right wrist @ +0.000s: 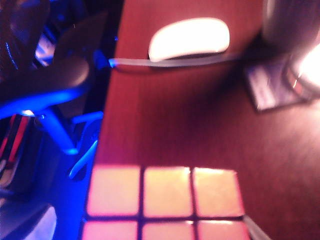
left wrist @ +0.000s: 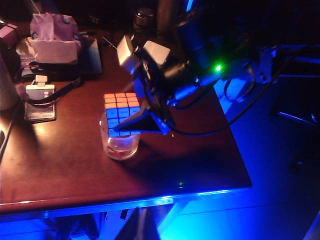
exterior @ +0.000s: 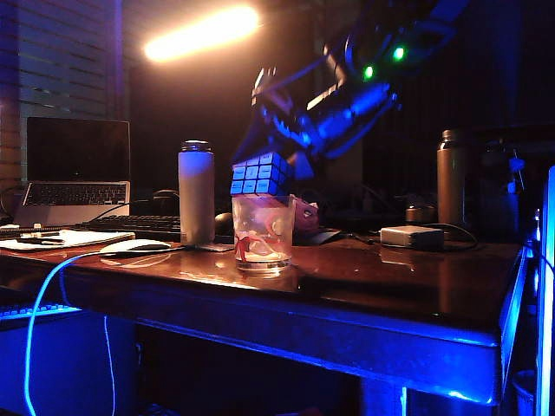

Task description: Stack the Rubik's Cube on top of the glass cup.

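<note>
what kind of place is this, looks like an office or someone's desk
Probably a dim office or lab desk. A laptop, a keyboard and a white mouse share the wooden table with the robot's stacking setup.

No text, brand, number or sign can be read in any view — the marks on the Rubik's Cube's blue tiles are too small to read, the white bottle [exterior: 196,192] and brown bottle [exterior: 451,178] look bare, and the card [left wrist: 40,102] on the bench [left wrist: 75,165] is too blurred to read.
</note>
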You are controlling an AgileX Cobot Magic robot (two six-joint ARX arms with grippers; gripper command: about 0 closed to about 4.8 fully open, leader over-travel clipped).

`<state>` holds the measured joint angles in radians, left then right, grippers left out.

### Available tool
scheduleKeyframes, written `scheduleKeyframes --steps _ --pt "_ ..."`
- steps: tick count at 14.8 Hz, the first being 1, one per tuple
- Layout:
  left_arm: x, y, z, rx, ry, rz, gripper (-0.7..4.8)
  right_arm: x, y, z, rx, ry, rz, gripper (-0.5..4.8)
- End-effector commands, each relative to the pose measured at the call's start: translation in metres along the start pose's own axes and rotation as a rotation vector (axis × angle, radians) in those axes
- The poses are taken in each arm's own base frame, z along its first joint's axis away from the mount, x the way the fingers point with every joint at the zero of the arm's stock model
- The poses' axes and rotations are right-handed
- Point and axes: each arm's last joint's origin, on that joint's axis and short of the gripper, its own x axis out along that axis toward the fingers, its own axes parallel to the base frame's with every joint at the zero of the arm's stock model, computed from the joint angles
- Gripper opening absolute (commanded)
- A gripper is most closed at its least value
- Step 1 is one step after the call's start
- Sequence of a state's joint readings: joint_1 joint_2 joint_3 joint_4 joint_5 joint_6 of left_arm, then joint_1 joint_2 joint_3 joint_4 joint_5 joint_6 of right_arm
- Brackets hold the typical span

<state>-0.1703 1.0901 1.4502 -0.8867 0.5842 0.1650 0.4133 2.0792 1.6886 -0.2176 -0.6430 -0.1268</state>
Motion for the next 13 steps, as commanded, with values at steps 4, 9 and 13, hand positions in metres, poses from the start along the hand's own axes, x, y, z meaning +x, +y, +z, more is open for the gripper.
scheduleKeyframes --steps 4,9,13 --pt "-0.002 -0.001 0.000 0.004 -0.001 -0.007 -0.04 -0.022 0.011 0.032 -0.118 -0.147 -0.069 4.79" --pt "-0.003 -0.003 0.000 0.019 -0.004 -0.041 -0.04 -0.059 0.029 0.062 -0.157 -0.228 -0.288 3.51" --pt "-0.016 -0.012 0.000 0.059 -0.037 -0.031 -0.04 -0.107 0.057 0.083 -0.150 -0.249 -0.435 -0.05"
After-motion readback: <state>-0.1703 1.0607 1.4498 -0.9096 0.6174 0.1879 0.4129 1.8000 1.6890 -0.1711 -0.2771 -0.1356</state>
